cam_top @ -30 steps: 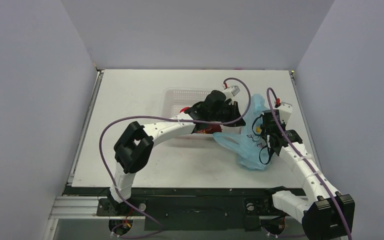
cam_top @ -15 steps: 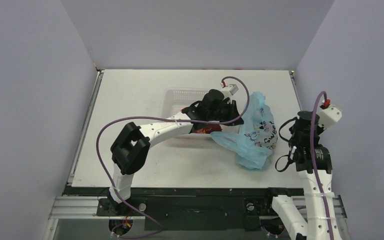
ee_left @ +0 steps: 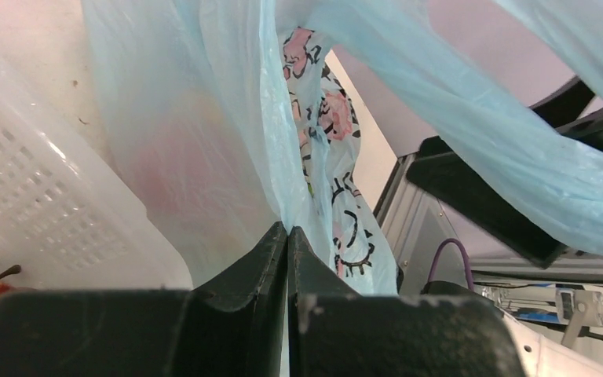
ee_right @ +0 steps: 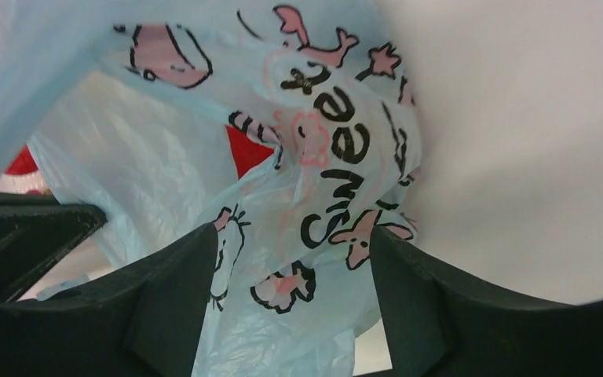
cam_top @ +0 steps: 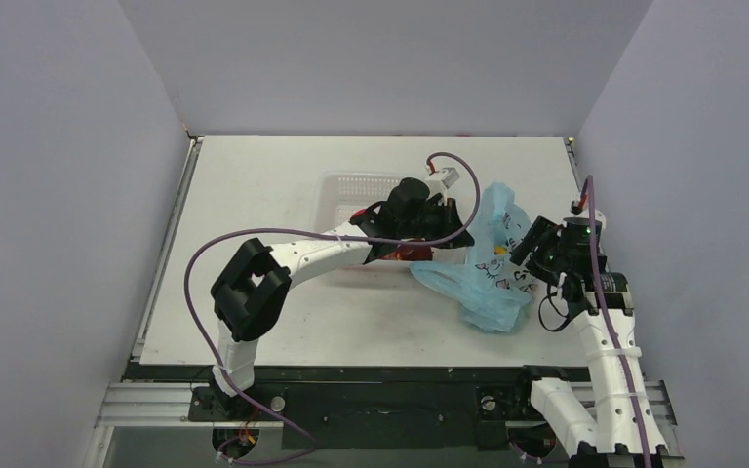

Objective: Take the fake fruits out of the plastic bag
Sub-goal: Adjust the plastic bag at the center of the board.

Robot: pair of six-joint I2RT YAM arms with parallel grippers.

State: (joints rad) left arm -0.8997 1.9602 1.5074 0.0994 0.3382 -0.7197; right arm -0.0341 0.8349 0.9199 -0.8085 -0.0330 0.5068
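The light blue plastic bag point(cam_top: 492, 268) with pink-and-black prints lies crumpled right of centre. My left gripper point(cam_top: 454, 230) is shut on a fold of the plastic bag point(ee_left: 204, 118), and the thin film runs down into the closed jaws. My right gripper point(cam_top: 529, 250) is open at the bag's right side. In the right wrist view the printed plastic bag point(ee_right: 322, 157) bulges between its spread fingers point(ee_right: 180, 275). A red fruit point(ee_right: 251, 153) shows through the film. A yellow fake fruit also shows at the bag.
A white perforated basket point(cam_top: 343, 187) stands left of the bag, under my left forearm, with a small red fruit point(cam_top: 359, 214) inside. Its wall point(ee_left: 39, 204) fills the left wrist view's left side. The right wall is close behind my right arm.
My right arm left the bag, swung out to the right, then came back to the bag's right side with its jaws now open. The left gripper kept its hold.
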